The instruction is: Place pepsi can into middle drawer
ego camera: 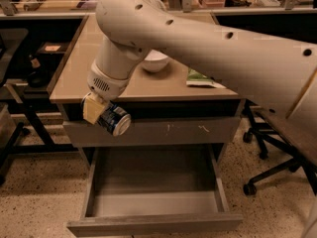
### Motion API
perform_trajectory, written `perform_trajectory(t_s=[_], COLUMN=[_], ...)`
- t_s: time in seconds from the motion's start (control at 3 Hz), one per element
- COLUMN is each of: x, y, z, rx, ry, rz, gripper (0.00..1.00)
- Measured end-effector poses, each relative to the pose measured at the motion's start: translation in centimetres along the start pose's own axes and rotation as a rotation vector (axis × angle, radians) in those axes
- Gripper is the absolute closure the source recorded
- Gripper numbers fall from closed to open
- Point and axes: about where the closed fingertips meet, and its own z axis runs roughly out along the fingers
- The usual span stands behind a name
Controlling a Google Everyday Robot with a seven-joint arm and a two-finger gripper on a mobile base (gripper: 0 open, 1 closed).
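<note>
My gripper (101,114) is shut on the pepsi can (113,119), a small blue can with a silver end, held on its side. The can hangs in front of the table's front edge at the left, over the scratched grey drawer front (153,131). The middle drawer (153,197) is pulled open below, its grey floor bare. The can is above the drawer's left part, well clear of its floor. My large arm crosses the view from the upper right.
A white bowl (154,62) and a green packet (203,79) lie on the tan table top (74,78). An office chair base (270,167) stands at the right. Dark shelving (25,68) stands at the left.
</note>
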Motion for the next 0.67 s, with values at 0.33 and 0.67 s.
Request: perform_trajectory(t_s=[0.33, 0.67], x=[-0.03, 0.62], y=[0.0, 0.45], z=[-0.03, 0.74], rx=[0.0, -0.019], ry=[0.0, -0.011], rz=[0.0, 0.023], gripper=[1.0, 1.0])
